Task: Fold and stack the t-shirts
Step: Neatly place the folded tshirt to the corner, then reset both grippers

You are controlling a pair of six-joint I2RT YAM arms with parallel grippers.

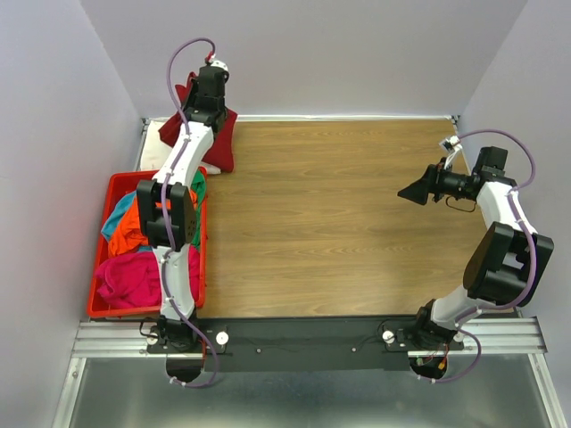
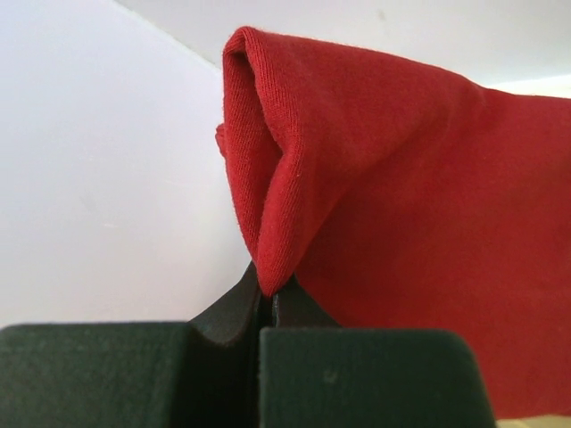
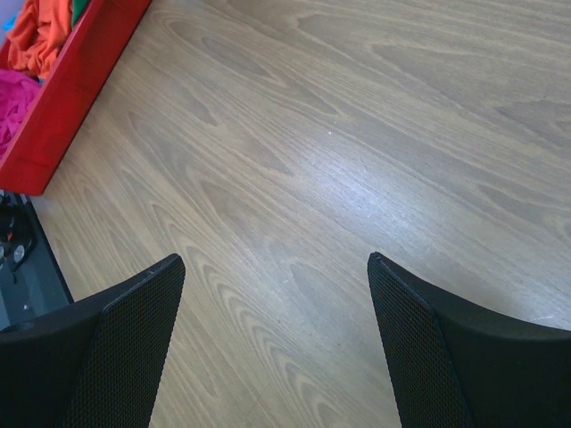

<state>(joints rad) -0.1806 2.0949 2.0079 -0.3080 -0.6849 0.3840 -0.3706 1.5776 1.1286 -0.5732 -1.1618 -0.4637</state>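
Left hand (image 2: 266,299) pinches a fold of the dark red cotton t-shirt (image 2: 393,178), far left; soft, likely light, best gripped at edges. Right hand (image 3: 275,267) wide open, empty.

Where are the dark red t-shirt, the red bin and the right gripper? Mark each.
dark red t-shirt (image 2: 401,178), left wrist view, on its broad cloth.
red bin (image 3: 76,94), right wrist view, on its wall.
right gripper (image 3: 276,259), right wrist view, midway between its open fingertips.
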